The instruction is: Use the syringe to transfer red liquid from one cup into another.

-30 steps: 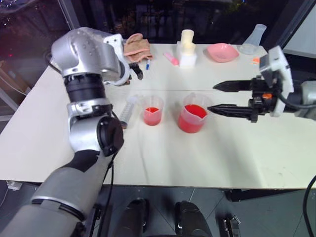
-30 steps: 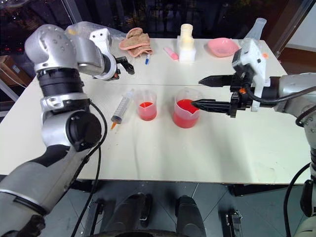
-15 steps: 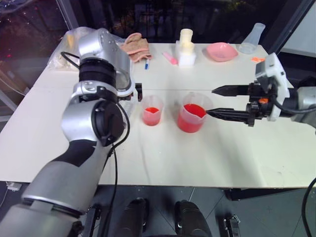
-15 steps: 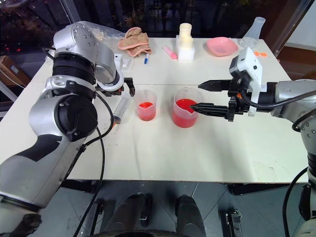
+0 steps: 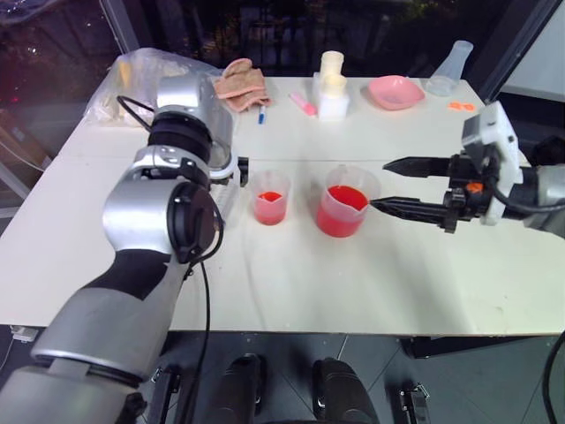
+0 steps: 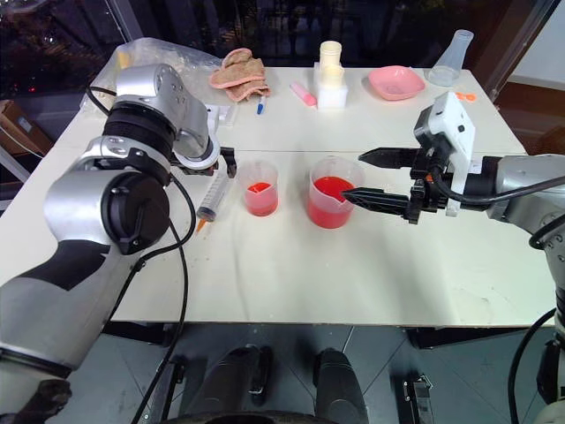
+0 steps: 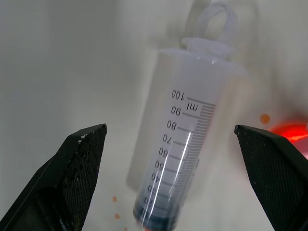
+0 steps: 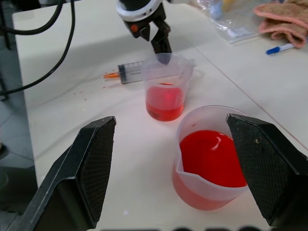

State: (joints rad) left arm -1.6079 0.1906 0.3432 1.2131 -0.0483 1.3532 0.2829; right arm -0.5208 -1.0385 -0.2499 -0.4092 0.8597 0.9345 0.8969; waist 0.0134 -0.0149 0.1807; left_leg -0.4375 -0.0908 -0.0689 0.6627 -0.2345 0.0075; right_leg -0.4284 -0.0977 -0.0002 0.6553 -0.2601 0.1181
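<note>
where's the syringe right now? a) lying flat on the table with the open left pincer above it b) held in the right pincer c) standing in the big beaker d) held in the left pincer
a: the syringe lies flat on the table beside the smaller cup, and the left pincer hangs over it with both fingers apart and clear of the barrel.

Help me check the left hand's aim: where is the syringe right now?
The syringe lies flat on the table, left of the smaller cup, directly beneath the open left hand.
</note>
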